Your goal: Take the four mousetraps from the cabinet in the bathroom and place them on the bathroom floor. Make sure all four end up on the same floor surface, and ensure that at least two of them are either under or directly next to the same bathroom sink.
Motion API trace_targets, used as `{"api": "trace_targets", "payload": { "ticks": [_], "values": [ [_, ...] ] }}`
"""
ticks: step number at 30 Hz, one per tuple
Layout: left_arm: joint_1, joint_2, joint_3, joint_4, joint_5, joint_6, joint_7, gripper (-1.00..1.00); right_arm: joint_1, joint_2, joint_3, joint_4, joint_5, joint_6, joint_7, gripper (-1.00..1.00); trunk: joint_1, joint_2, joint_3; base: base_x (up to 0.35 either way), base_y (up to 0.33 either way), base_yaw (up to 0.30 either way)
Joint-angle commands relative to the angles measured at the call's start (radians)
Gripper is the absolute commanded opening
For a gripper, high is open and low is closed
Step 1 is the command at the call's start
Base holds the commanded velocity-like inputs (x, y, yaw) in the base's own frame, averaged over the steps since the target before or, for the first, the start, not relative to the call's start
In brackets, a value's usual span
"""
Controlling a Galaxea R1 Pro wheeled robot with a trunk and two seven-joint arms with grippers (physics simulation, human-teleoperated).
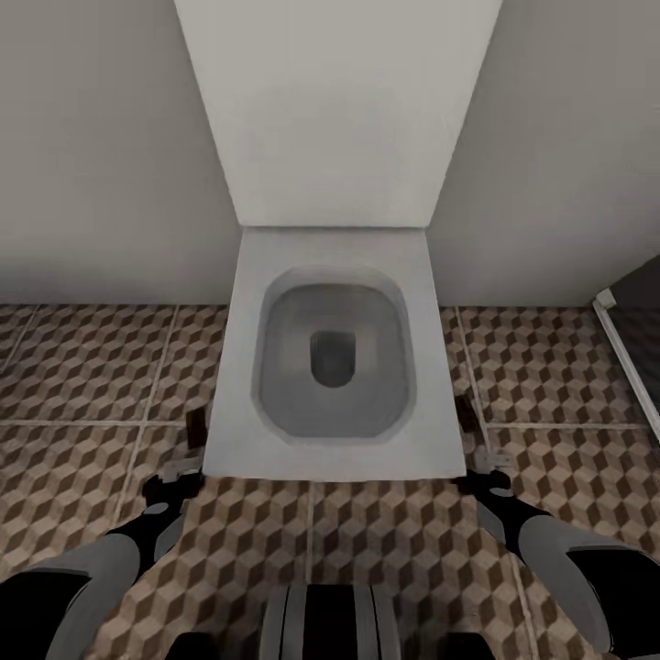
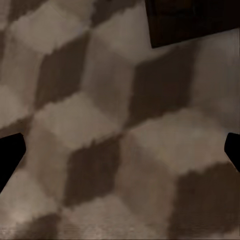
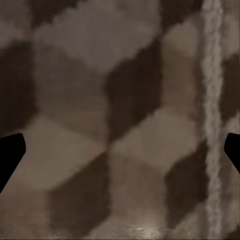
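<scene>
Left gripper [image 2: 120, 150] spread wide, empty, low over floor [image 2: 100, 125]; dark mousetrap [image 2: 195, 20] corner at 1 o'clock. Right gripper [image 3: 120, 150] spread wide, empty, above grout line [image 3: 212, 100]. Toilet [image 1: 332, 353] between both arms, 12 o'clock.

In the left wrist view, a dark brown board [image 2: 192, 21] is cut off by the picture's edge, so I can't tell if it's a mousetrap. By the toilet [image 1: 332, 367], two small dark things [image 1: 194, 431] [image 1: 467, 417] are too small to make out. Both pincers' fingertips are cut off at the picture sides.
</scene>
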Motion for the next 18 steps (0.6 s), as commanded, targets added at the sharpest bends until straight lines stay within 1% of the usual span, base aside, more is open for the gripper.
{"api": "trace_targets", "payload": {
  "ticks": [1, 18],
  "values": [
    [0.000, 0.001, -0.009, 0.001, 0.009, -0.003, 0.002, 1.00, -0.001, 0.000, 0.009, 0.003, -0.009, -0.005, -0.001, 1.00, -0.001, 0.000, 0.000, -0.342, 0.000, 0.000],
    [0.000, 0.014, -0.009, 0.001, 0.009, -0.003, -0.002, 1.00, -0.001, 0.000, 0.008, 0.003, -0.009, -0.006, -0.001, 1.00, -0.001, 0.000, 0.000, -0.337, 0.000, 0.000]
  ]
}}
